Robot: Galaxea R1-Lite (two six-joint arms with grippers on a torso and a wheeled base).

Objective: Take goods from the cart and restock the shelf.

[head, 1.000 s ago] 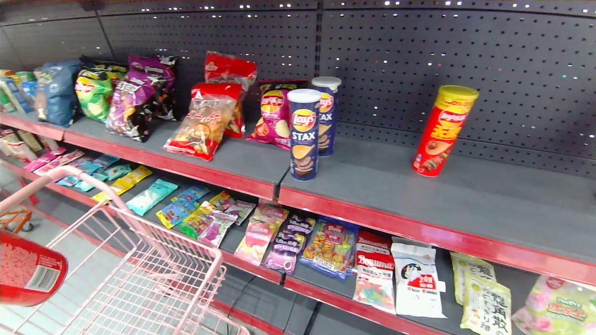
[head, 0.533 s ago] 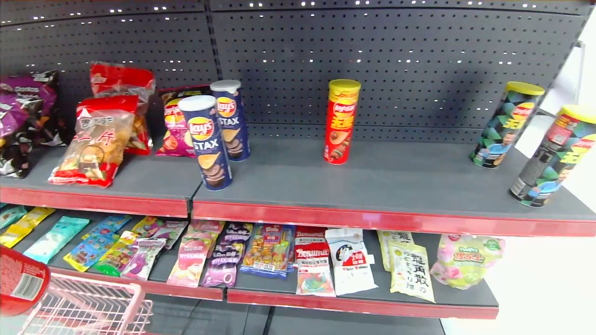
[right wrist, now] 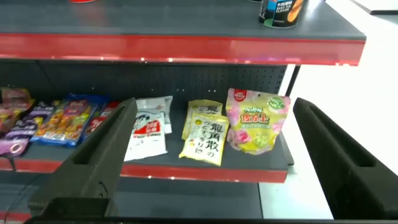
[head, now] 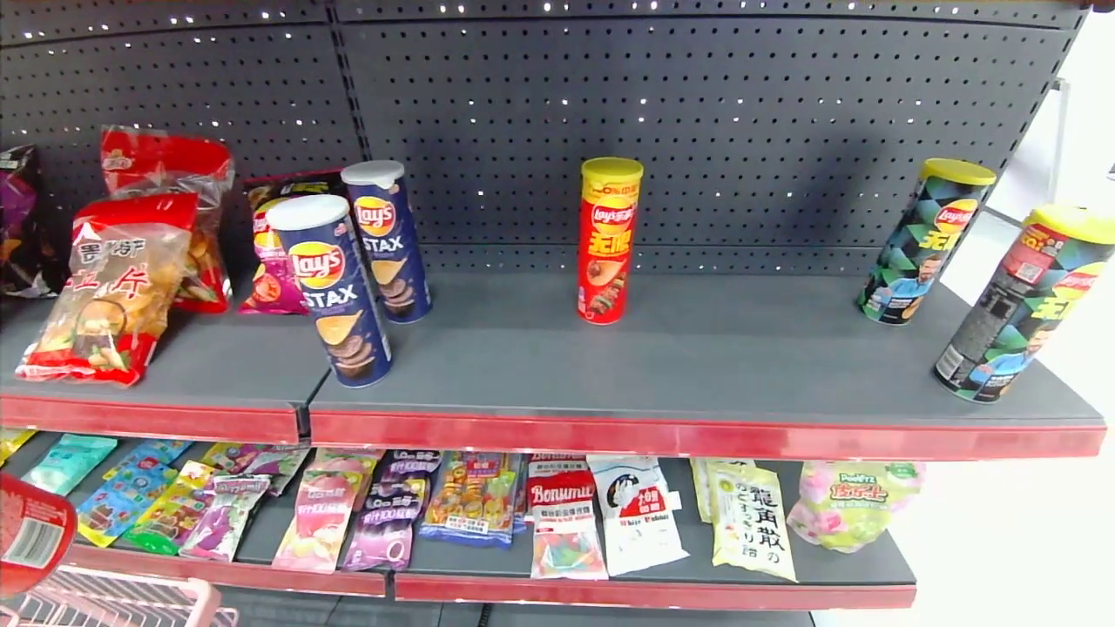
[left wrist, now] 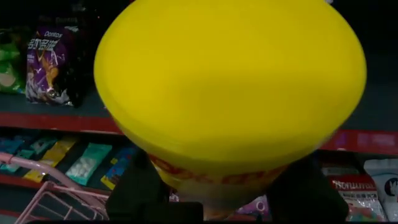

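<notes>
At the far left, the left gripper [left wrist: 224,196] is clenched around a red can [left wrist: 230,87] with a yellow lid, held low near the pink cart [head: 131,601]. On the upper shelf [head: 697,374], two blue cans [head: 331,287] stand upright beside snack bags [head: 113,287]. A matching can [head: 607,239] stands near the middle and two patterned cans [head: 925,239] at the right end. The right gripper [right wrist: 211,155] hangs released, jaws wide apart, facing the lower shelf's packets [right wrist: 256,121].

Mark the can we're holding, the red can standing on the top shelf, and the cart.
held can [left wrist: 230,87]: left wrist view, its yellow lid.
red can on the shelf [head: 607,252]: head view, middle of its body.
cart [head: 165,589]: head view, pink top rail.
</notes>
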